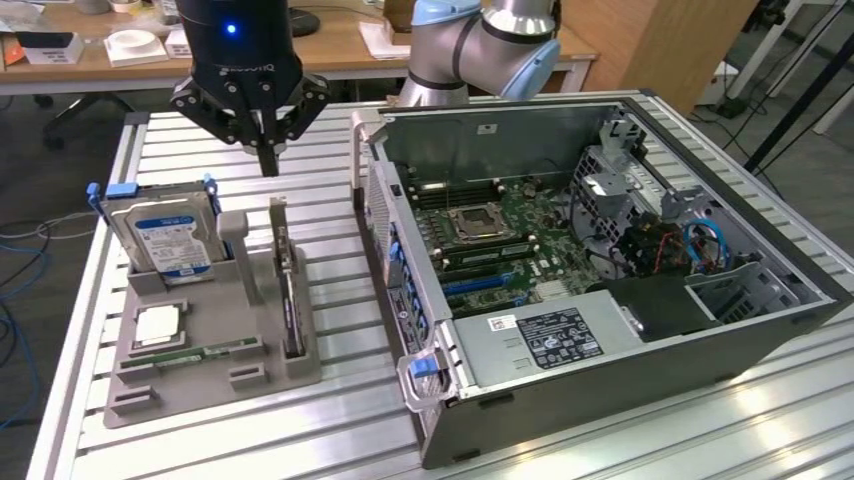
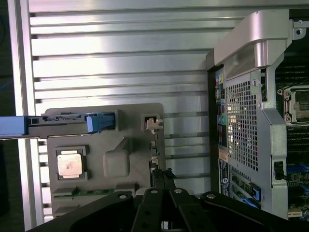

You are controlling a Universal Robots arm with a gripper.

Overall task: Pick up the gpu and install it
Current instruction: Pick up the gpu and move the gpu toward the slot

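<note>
The open PC case [image 1: 601, 260] hogs the exterior view's right side of the slatted table [image 1: 160, 150]. Just beside it sits the grey holder tray [image 1: 214, 385], with the gpu [image 1: 284, 290] standing on edge in its slot, long axis running front to back. The gripper [image 1: 270, 160] hangs up near the card's far end, clear of it, fingers pinched together and holding nothing.

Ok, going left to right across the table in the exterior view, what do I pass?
hard drive → gpu, standing on edge in the gray holder → open computer case
</note>
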